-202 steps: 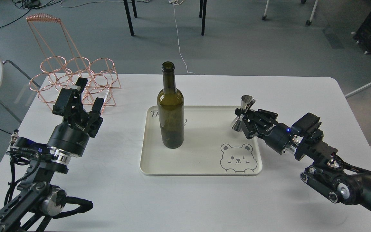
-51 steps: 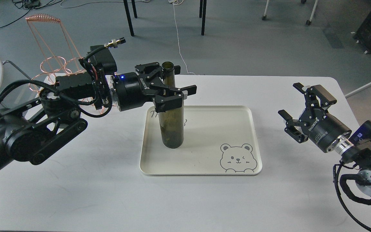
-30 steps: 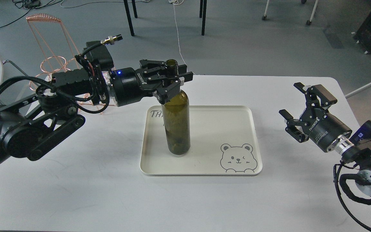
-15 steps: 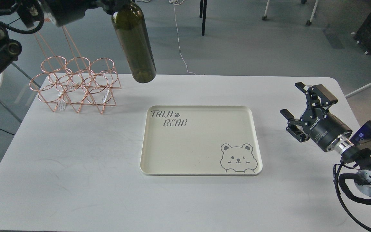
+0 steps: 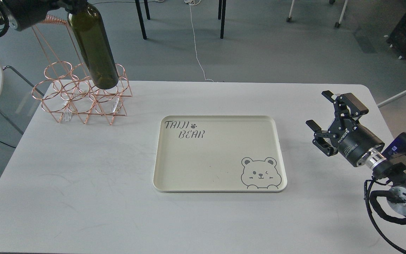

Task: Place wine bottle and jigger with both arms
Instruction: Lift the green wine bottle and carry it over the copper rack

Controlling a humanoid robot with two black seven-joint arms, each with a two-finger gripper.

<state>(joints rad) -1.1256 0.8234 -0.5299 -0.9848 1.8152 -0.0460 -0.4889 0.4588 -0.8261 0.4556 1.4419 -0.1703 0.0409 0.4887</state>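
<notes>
The wine bottle hangs in the air above the copper wire rack at the far left of the bench, tilted, its base just over a ring. The left end effector is partly in view; the right end effector is open and empty. To do this well, make the bottle upright, center it over one ring, then lower slowly. The jigger is not visible

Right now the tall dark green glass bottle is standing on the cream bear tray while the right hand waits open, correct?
Not quite. The head view shows the tall dark green glass bottle hanging tilted above the copper wire rack; the cream bear tray is bare. The right hand is indeed open.
</notes>
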